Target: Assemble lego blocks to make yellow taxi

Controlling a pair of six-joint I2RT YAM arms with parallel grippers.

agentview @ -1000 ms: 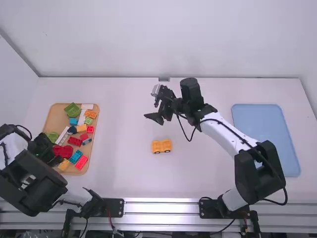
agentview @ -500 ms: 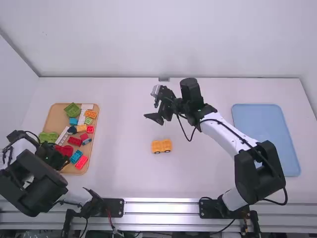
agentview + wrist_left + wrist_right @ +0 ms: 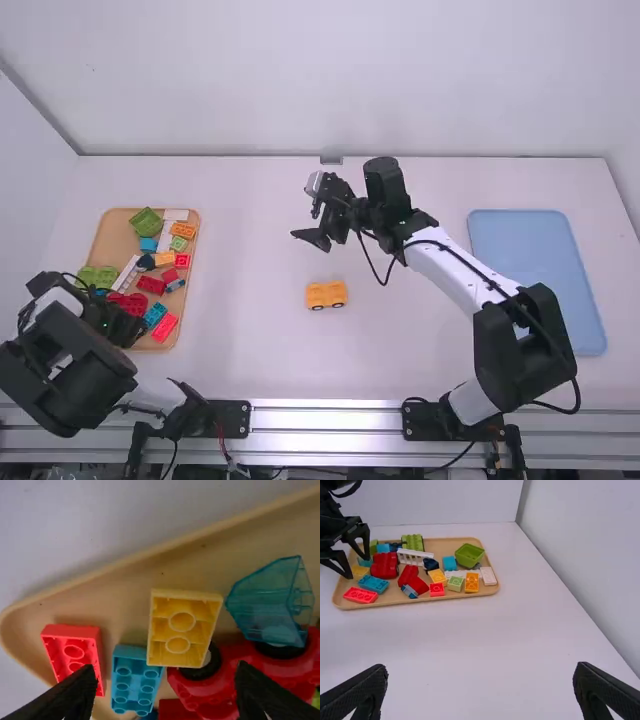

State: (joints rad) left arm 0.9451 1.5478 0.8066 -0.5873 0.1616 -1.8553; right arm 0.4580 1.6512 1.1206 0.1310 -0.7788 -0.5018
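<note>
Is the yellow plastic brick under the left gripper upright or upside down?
Upside down: the yellow brick shows its hollow underside with two round tubes in the left wrist view.

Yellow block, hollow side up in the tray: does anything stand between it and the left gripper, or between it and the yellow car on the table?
Nothing visible stands between the left gripper and the yellow block. Towards the car, the blue brick, red brick and tray's rim lie low in between.
</note>
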